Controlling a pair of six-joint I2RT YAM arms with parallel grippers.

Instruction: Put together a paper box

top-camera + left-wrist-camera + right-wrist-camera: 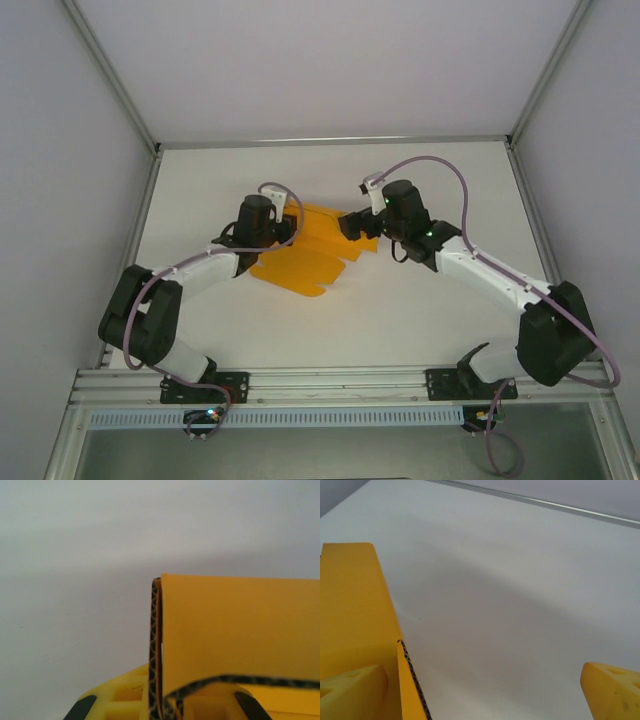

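Note:
The paper box is a bright orange-yellow card sheet, partly folded, lying mid-table between the two arms. My left gripper is at its far left part. In the left wrist view, that gripper is shut on a doubled, upright edge of the card, and a broad orange panel spreads to the right of it. My right gripper is at the sheet's far right edge. Seen from the right wrist, this gripper is wide open, and an upright orange flap stands against its left finger. Nothing touches the right finger.
The white table is walled by pale panels on three sides, with a metal rail along the near edge where the arm bases are bolted. Bare tabletop lies ahead of the right gripper.

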